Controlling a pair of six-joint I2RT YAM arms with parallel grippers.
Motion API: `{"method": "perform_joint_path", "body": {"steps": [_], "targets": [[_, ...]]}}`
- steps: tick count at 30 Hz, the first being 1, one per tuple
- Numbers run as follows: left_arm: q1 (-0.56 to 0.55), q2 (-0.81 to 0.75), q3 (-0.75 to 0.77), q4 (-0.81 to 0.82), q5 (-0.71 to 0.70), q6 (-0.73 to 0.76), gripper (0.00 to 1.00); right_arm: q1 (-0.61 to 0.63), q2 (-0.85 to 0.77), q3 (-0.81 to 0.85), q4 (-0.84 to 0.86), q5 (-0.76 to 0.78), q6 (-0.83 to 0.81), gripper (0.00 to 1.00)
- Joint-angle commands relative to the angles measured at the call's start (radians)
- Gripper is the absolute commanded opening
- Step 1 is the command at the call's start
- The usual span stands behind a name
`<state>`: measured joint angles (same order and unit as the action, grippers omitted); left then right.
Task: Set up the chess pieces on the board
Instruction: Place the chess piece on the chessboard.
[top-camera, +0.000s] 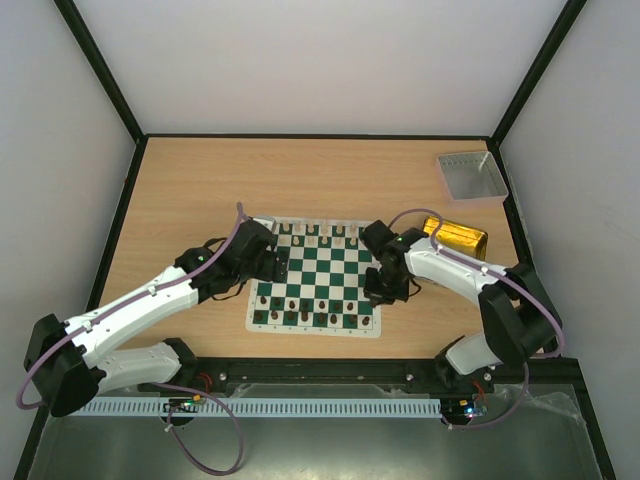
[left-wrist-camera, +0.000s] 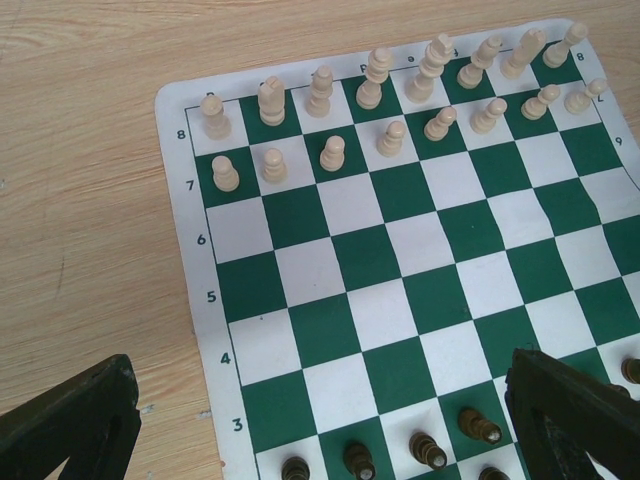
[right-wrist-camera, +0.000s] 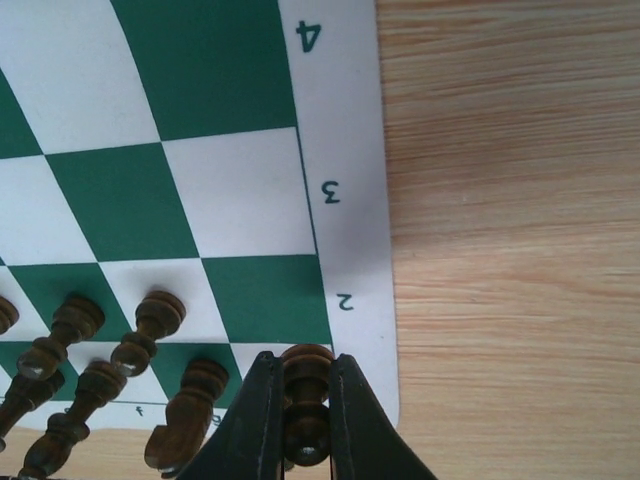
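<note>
r gripper (right-wrist-camera: 303, 400) pinched an upright dark piece (right-wrist-camera: 307, 362); empty green sq (right-wrist-camera: 262, 298) lay close at 11 o'clock. l gripper (left-wrist-camera: 320, 410) spread, farther off.

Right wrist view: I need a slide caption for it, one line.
Right gripper fingers pinch a dark chess piece at the board corner by rank 2.

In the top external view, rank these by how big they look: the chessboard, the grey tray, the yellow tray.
1. Chessboard, clearly largest.
2. Grey tray.
3. Yellow tray, but the right arm hides part of it, so second versus third is unsure.
</note>
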<state>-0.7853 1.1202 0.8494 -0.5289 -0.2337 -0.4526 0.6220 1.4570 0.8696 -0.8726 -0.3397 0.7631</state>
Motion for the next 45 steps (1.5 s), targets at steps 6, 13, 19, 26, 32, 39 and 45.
{"method": "perform_joint_path", "body": {"steps": [6, 13, 19, 26, 32, 39, 45], "targets": [[-0.006, 0.005, -0.011, 0.001, -0.013, 0.003, 0.99, 0.045, 0.051, 0.002, 0.058, 0.008, 0.032, 0.02], [-0.006, 0.002, -0.012, 0.004, -0.01, 0.003, 0.99, 0.054, 0.076, 0.002, 0.073, 0.009, 0.036, 0.02], [-0.006, -0.001, -0.011, 0.004, -0.01, 0.004, 0.99, 0.055, 0.094, 0.002, 0.081, 0.008, 0.038, 0.02], [-0.005, -0.002, -0.013, 0.004, -0.01, 0.004, 0.99, 0.058, 0.108, 0.007, 0.085, 0.004, 0.035, 0.04], [-0.006, -0.002, -0.013, 0.004, -0.01, 0.003, 0.99, 0.058, 0.117, 0.01, 0.086, 0.0, 0.034, 0.09], [-0.006, -0.002, -0.013, 0.004, -0.01, 0.004, 0.99, 0.059, 0.123, 0.018, 0.087, -0.002, 0.029, 0.16], [-0.006, -0.003, -0.013, 0.004, -0.01, 0.004, 0.99, 0.059, 0.125, 0.03, 0.081, -0.004, 0.025, 0.35]]}}
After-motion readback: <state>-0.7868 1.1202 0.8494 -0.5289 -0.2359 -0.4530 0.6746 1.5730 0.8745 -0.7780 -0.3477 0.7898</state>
